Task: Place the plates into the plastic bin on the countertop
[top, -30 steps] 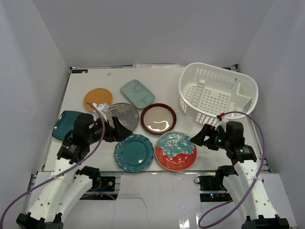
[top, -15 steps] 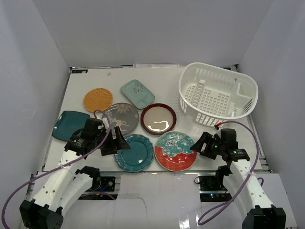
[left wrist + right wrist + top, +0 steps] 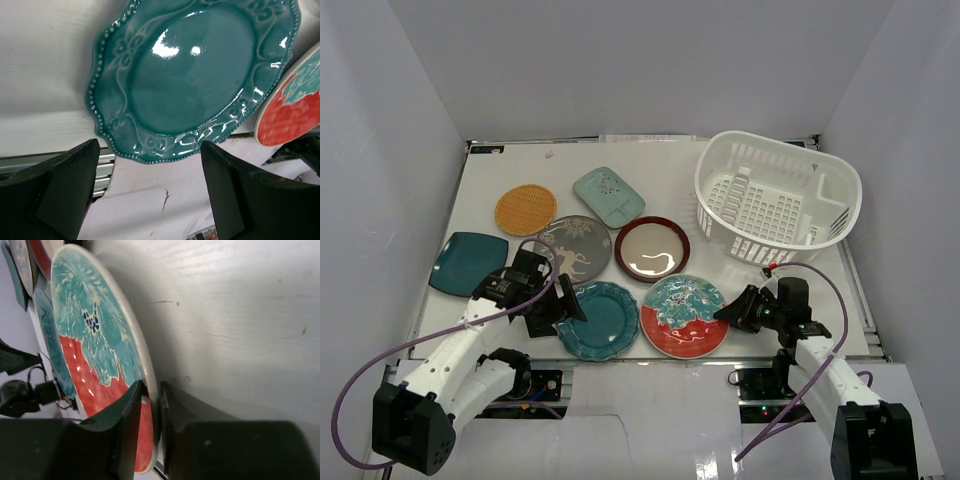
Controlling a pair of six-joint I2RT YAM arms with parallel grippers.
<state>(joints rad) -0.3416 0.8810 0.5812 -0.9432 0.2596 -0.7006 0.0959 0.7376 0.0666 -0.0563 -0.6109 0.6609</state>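
Note:
Seven plates lie on the countertop [image 3: 660, 170]: orange [image 3: 525, 209], mint [image 3: 608, 196], dark teal [image 3: 467, 262], grey deer [image 3: 573, 247], red-rimmed cream [image 3: 652, 249], teal scalloped [image 3: 600, 319] and red-and-teal floral [image 3: 684, 315]. The white plastic bin [image 3: 778, 197] stands at the back right with nothing in it. My right gripper [image 3: 728, 313] is shut on the floral plate's [image 3: 90, 330] right rim, one finger [image 3: 131, 407] above and one below. My left gripper [image 3: 565, 305] stands open at the scalloped plate's [image 3: 195, 75] near-left edge, its fingers [image 3: 70, 185] straddling the rim without touching.
White walls close in the countertop on three sides. The scalloped and floral plates overhang its near edge, next to the arm bases. A purple cable loops over the left arm.
The right gripper has moved down and left to the floral plate's rim and shut on it. The left arm has moved down and nearer, up to the scalloped plate, still open.

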